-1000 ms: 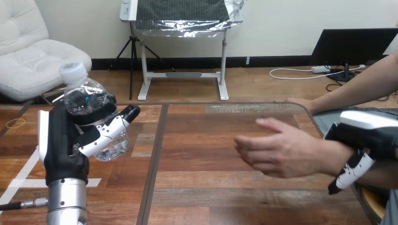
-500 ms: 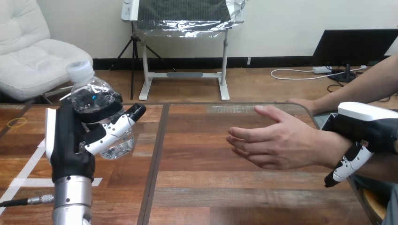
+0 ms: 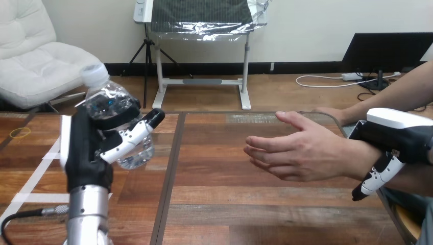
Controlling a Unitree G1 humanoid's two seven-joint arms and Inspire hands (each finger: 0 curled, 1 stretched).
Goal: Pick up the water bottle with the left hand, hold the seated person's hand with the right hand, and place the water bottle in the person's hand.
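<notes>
The wooden desk (image 3: 230,204) is carrying white tape (image 3: 35,197) at 9 o'clock, with a wide open stretch in the middle. At 9 o'clock the left hand (image 3: 94,153) is clamping the clear, white-capped water bottle (image 3: 107,97), cap upward, above it. At 3 o'clock the right hand (image 3: 393,135) is lying over the person's wrist (image 3: 360,158); its grip I cannot tell.

No text, number or sign can be read at this moment. The water bottle (image 3: 109,96) shows no legible label, and the wooden table (image 3: 245,204) bears no readable marking.
</notes>
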